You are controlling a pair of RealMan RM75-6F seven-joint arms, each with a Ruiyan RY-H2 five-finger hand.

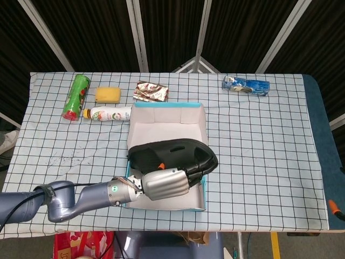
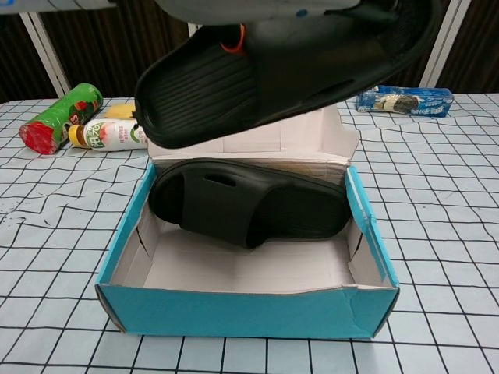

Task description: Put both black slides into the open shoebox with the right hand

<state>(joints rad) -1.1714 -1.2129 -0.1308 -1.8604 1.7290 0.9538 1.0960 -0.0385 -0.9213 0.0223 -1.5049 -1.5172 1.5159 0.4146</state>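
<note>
Trouble lay in the release: the hand [image 1: 161, 184] gripped a slide [image 2: 273, 70] tilted above the box [image 2: 234, 312], so it could snag the rim or jam on the lower slide [image 2: 249, 206].

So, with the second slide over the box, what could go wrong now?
1. The held slide hangs lengthwise above the slide in the box; released here, it would probably land on top and sit high.
2. In the head view its end reaches past the right wall of the shoebox, so it may catch there while being lowered.
3. The left hand grips it from one side; it could tilt.
</note>
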